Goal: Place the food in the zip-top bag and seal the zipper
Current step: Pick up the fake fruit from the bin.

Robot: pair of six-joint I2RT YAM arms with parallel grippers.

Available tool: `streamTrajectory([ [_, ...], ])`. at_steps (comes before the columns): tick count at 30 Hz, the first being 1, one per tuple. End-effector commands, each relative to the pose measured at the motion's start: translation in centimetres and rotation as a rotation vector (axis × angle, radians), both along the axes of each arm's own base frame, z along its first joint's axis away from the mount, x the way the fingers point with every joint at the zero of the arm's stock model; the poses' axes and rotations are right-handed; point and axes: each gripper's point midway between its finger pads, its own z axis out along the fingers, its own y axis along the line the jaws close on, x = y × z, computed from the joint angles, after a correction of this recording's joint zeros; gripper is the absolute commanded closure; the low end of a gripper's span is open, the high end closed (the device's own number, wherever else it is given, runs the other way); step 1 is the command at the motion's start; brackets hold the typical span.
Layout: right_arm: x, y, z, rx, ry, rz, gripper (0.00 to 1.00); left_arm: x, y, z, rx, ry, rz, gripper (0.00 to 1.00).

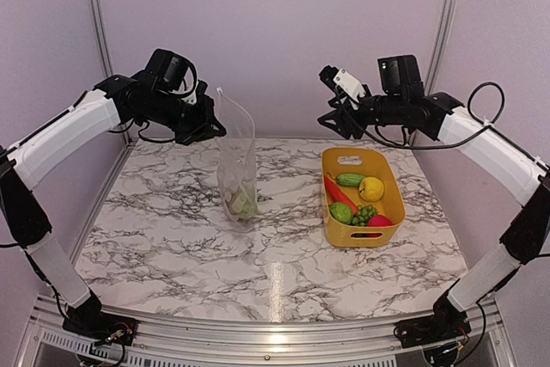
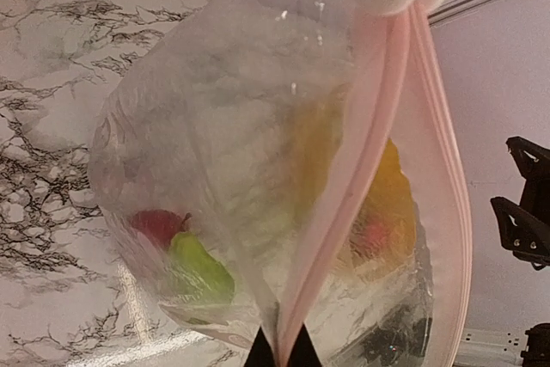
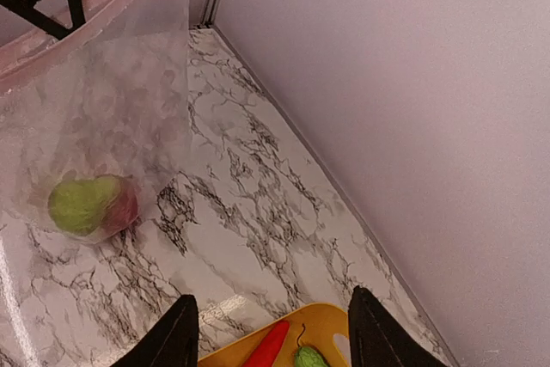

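Right gripper (image 1: pixel 332 121), parted and empty, hangs over the yellow basket (image 1: pixel 393 180) by the table's right edge, where I find the remaining food (image 1: pixel 357 201) just below; left gripper (image 1: pixel 211 131) clamps the zip-top bag (image 1: pixel 237 161) upright.

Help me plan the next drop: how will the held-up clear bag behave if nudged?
The zip-top bag looks thin and crinkled, pinched only at its zipper by the left fingers, so it would likely buckle and swing, not resist. The toy fruit at its bottom probably steadies it.
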Motion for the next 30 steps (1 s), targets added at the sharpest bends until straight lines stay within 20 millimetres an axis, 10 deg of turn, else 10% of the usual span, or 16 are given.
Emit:
streamTrajectory([
  [1, -1.1, -2.2, -1.0, -0.054, 0.003, -0.007, 0.43, 0.2, 0.0, 0.4, -0.01, 0.003, 0.007, 1.0],
  [20, -3.7, -7.8, -14.4, -0.285, 0.354, 0.095, 0.42, 0.1, -0.2, -1.5, 0.002, 0.035, -0.002, 1.0],
  [30, -7.0, -8.0, -18.1, -0.403, 0.486, 0.281, 0.09, 0.5, -0.8, -2.4, 0.011, 0.05, -0.022, 1.0],
])
